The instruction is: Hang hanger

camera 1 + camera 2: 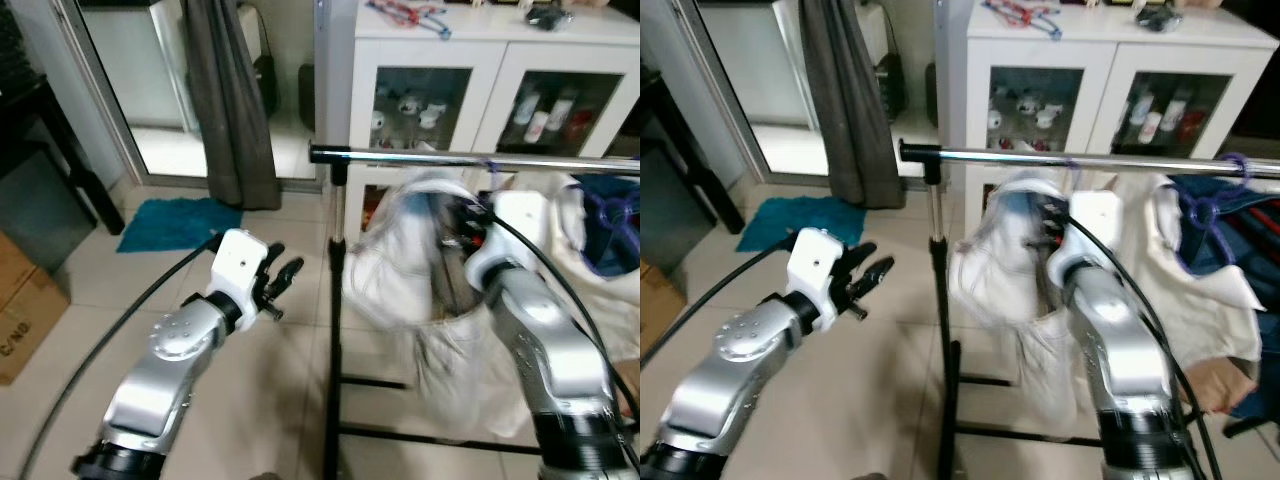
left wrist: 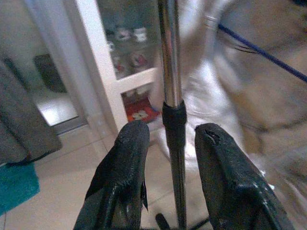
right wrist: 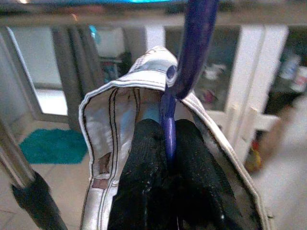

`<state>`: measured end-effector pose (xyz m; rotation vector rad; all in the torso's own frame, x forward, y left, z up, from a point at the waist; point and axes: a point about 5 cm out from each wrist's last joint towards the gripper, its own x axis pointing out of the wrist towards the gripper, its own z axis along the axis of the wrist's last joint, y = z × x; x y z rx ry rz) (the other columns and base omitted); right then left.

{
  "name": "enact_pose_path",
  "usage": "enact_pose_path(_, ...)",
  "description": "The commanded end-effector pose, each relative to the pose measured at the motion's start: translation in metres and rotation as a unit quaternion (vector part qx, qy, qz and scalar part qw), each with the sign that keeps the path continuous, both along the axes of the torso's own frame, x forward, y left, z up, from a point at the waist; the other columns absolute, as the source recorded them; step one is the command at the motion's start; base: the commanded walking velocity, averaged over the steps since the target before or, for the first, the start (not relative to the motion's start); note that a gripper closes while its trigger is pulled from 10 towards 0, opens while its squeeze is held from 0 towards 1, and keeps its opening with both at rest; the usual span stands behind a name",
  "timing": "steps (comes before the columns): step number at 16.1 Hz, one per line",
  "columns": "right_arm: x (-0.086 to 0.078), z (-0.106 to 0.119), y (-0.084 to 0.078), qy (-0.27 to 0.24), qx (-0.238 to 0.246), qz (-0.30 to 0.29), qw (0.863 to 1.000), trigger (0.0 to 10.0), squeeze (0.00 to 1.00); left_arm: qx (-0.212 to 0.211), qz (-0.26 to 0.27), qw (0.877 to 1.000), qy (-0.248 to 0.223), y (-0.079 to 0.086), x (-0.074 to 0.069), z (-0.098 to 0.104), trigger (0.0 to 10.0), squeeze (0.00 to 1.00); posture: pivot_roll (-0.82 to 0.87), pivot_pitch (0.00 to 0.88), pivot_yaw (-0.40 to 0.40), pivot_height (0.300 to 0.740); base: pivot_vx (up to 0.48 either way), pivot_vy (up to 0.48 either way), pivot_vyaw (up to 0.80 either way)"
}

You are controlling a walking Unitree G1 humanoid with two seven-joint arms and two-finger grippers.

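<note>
A blue plastic hanger (image 3: 184, 62) carries a white garment (image 1: 400, 260), and its hook rises toward the chrome rail (image 1: 470, 158) of a clothes rack. My right gripper (image 3: 165, 139) is shut on the hanger's neck just under the rail; in the head views its white wrist (image 1: 510, 235) sits against the garment. My left gripper (image 1: 282, 275) is open at the left of the rack's upright post (image 2: 171, 96), which shows between its fingers (image 2: 127, 158) without touching them.
More clothes (image 1: 600, 235) hang further right on the rail, on another blue hanger. A white glass-door cabinet (image 1: 440, 60) stands behind the rack. A grey curtain (image 1: 232, 100), a teal mat (image 1: 175, 222) and a cardboard box (image 1: 20, 300) lie to the left.
</note>
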<state>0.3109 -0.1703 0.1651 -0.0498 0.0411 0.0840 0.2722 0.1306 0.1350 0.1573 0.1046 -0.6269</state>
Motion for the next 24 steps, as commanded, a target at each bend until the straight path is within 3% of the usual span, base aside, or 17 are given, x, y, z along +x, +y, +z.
enact_pose_path(1, 0.004, 0.018, -0.005, -0.048, -0.013, -0.006, 0.999, 10.0, 0.0, -0.008, -0.051, 0.999, -0.006, -0.013, -0.007, 0.004, 10.0, 0.0, 0.0, 0.0, 0.024, 0.74, 0.0, 0.0, 0.0)
enact_pose_path(2, 0.01, 0.022, -0.002, -0.05, -0.017, -0.002, 0.999, 10.0, 0.0, -0.005, -0.089, 0.996, -0.002, -0.018, -0.01, 0.004, 10.0, 0.0, 0.0, 0.0, 0.02, 0.74, 0.0, 0.0, 0.0)
enact_pose_path(7, 0.034, 0.023, 0.004, -0.022, -0.024, -0.001, 0.999, 10.0, 0.0, 0.003, -0.162, 0.987, 0.0, -0.022, -0.014, 0.01, 10.0, 0.0, 0.01, 0.0, 0.02, 0.74, 0.0, 0.0, 0.0)
enact_pose_path(9, 0.056, 0.026, 0.008, 0.003, -0.019, -0.011, 1.0, 10.0, 0.0, 0.009, -0.182, 0.983, 0.0, -0.021, -0.013, 0.013, 10.0, 0.0, 0.01, 0.0, 0.031, 0.74, 0.0, 0.0, 0.0)
enact_pose_path(17, 0.095, 0.031, 0.031, 0.057, -0.01, 0.017, 0.998, 10.0, 0.0, 0.02, -0.194, 0.981, 0.009, -0.017, -0.014, 0.012, 10.0, 0.0, 0.03, 0.0, 0.039, 0.74, 0.0, 0.0, 0.0)
enact_pose_path(24, 0.103, 0.024, 0.041, 0.107, -0.018, 0.017, 0.994, 10.0, 0.0, 0.027, -0.207, 0.977, 0.027, -0.016, -0.021, 0.008, 10.0, 0.0, 0.03, 0.0, 0.05, 0.74, 0.0, 0.0, 0.0)
